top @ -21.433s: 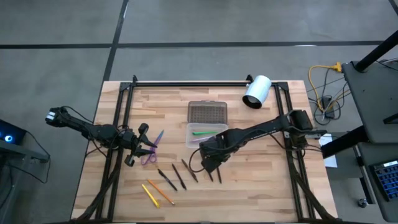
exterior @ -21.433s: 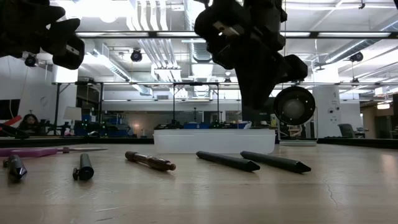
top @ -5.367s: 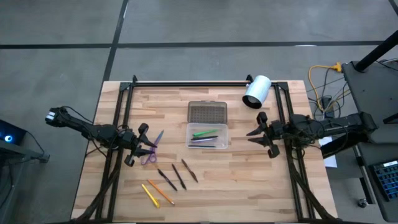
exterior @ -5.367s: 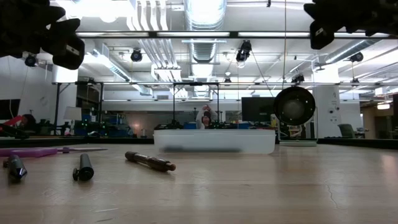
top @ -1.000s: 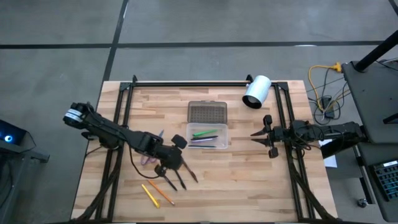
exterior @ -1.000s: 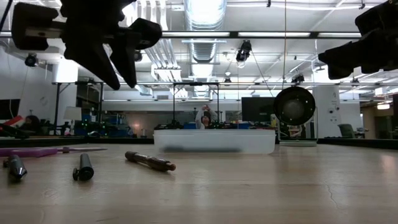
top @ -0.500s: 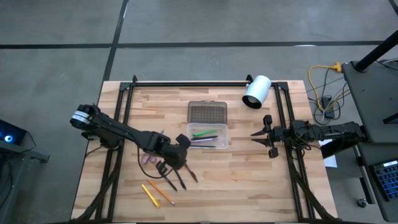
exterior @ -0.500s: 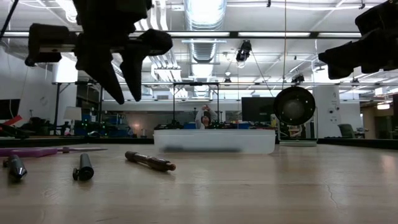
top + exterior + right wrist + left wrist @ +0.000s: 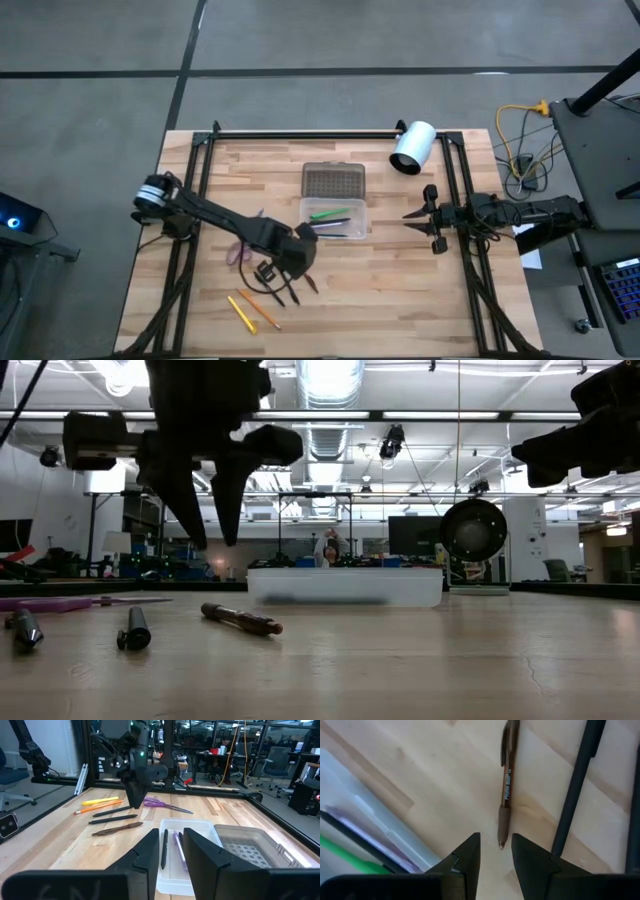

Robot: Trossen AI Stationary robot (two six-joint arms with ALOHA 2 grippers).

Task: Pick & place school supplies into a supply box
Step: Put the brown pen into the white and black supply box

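1. Supplies not yet boxed lie on the left half of the table [image 9: 400, 300]: two yellow pencils [image 9: 250, 311] nearest the front edge, purple scissors [image 9: 243, 250] partly under the left arm, and three dark pens, of which the brown pen [image 9: 506, 785] lies nearest the box.
2. Left gripper [image 9: 281, 272] hovers over the brown pen with its fingers parted and empty, the pen's tip just ahead of the gap.
3. To do this well, I judge it should drop straight down, straddle the pen across its middle, and avoid the neighbouring black pen [image 9: 575, 785].
4. One open box [image 9: 333, 219] sits mid-table, holding a green pen [image 9: 328, 213] and at least two darker ones, its lid [image 9: 333, 180] behind.
5. Right gripper [image 9: 420, 221] waits, fingers apart, beyond the box.
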